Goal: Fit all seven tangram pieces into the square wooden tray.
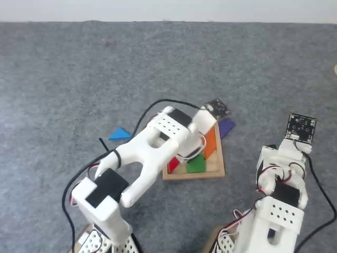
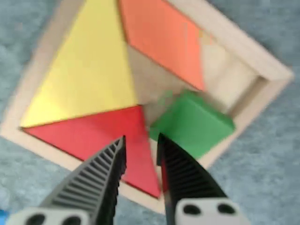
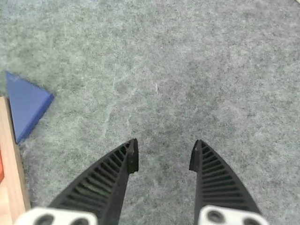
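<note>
The left gripper is hovering over the square wooden tray near the middle of the table. Its fingers are standing narrowly apart with nothing between them, above the seam where the red piece is meeting the green piece; the yellow piece and orange piece are lying flat inside. The right gripper is hanging with its fingers spread on nothing, near a dark blue triangle lying just outside the tray's rim, while a light blue triangle is lying off the tray's opposite side. The pieces are looking small, light, stiff and probably slick, so a low pinch across two opposite side faces is likely gripping best.
</note>
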